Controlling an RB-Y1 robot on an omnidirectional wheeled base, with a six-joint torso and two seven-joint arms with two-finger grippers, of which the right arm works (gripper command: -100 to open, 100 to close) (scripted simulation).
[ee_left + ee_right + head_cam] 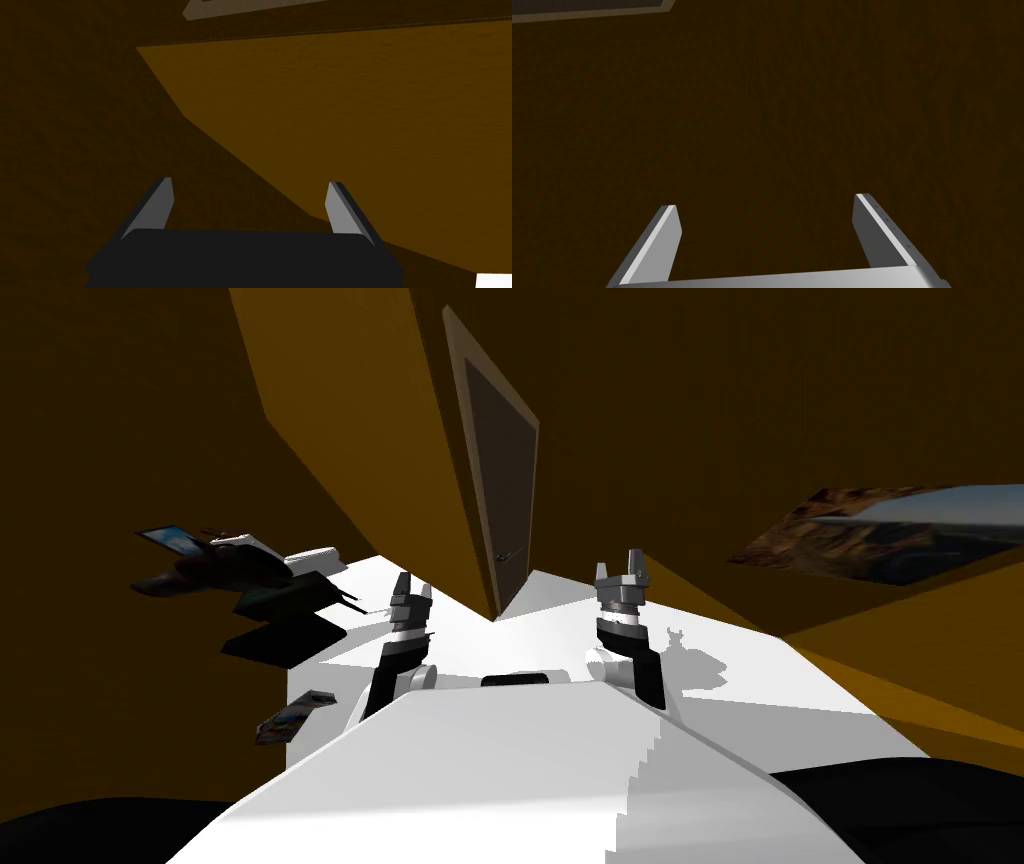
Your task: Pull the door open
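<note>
Left gripper (414, 584) is raised just ahead of the chest, its two grey fingers (157, 205) standing wide apart with nothing between them. Its wrist view looks past them at an inner corner where a shadowed ochre wall (75, 125) meets a brighter stretch. Right gripper (619, 565) is held at about the same level on the other side, its blades likewise spread and holding nothing, pointed at a flat dark brown wall surface. Neither touches anything. Under and ahead of both arms lies a white floor (780, 688), which carries the right arm's shadow. At the floor's left edge, near the left forearm, a small flat printed item (295, 713) shows, and further left stands a low dark piece of furniture (285, 598) with clutter on top, too dim to name. Beyond the grippers, roughly midway between them and well apart from both, is the door (503, 478). It is a dark brown leaf in a paler tan frame (465, 438), set in the wall close to the corner, with a small lever handle (511, 555) near its left-hand edge. The leaf appears to sit within its frame. Farther right, a landscape picture (890, 533) hangs on the dark wall.
</note>
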